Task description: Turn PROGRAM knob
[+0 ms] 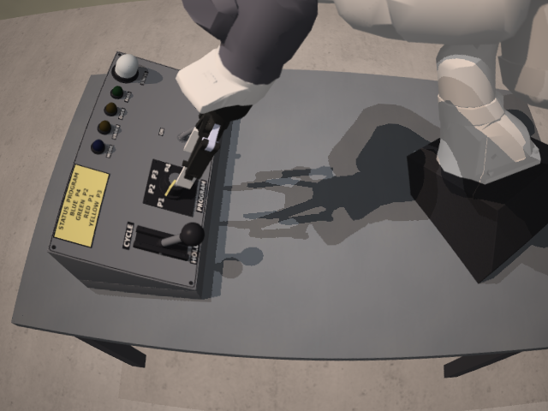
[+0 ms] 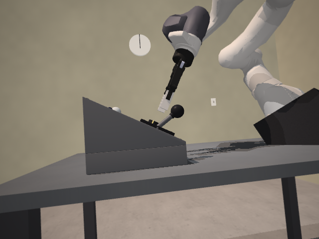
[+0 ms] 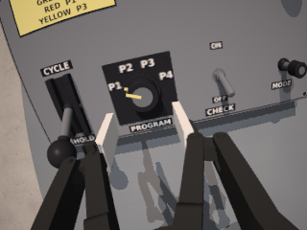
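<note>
The grey sloped console (image 1: 133,176) stands at the left of the table. Its black PROGRAM knob (image 1: 176,187) sits in a black square marked P1 to P4. In the wrist view the knob (image 3: 142,96) has its yellow pointer aimed at P1. My gripper (image 1: 183,179) hovers a little above the knob, tilted, with its fingers partly open and nothing between them. In the wrist view the two white fingertips straddle the PROGRAM label just below the knob. The side view shows the fingertips (image 2: 162,108) clear of the panel, with a gap above the knob (image 2: 153,121).
The CYCLE/HOLD lever with a black ball (image 1: 193,233) stands close below the knob, near my left finger (image 3: 59,149). A CHECK toggle (image 3: 221,80), a row of lamps (image 1: 108,116), a white dome (image 1: 126,66) and a yellow label (image 1: 81,205) share the panel. The black arm base (image 1: 478,207) is at the right.
</note>
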Tool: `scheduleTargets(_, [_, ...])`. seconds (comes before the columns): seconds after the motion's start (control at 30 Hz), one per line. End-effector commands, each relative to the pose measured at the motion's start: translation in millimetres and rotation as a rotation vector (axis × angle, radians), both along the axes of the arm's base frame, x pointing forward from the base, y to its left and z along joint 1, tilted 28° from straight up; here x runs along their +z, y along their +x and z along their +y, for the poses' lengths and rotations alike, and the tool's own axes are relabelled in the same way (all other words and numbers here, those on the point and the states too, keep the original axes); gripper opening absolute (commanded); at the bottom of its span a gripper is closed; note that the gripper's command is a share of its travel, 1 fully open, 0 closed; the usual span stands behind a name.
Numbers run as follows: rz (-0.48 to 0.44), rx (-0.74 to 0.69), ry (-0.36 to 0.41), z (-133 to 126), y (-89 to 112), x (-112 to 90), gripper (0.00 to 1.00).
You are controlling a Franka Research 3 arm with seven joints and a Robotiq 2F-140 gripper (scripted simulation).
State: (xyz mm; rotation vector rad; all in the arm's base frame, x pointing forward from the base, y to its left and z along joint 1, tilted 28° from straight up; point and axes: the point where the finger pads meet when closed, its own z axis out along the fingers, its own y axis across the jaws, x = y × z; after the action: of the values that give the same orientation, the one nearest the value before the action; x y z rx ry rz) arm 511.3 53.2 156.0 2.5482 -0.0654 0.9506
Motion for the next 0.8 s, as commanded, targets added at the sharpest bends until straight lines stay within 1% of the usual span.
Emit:
scheduleTargets(0.0, [-0.004, 0.029, -0.027, -4.5, 14.2, -5.1, 0.44])
scheduleTargets(0.1, [-0.004, 0.029, -0.027, -6.0, 16.6, -7.7, 0.44])
scheduleTargets(0.47, [-0.004, 0.029, -0.027, -19.0, 37.7, -30.1, 0.44])
scheduleTargets(0.77, [-0.004, 0.029, -0.027, -23.0, 44.3, -37.1, 0.44])
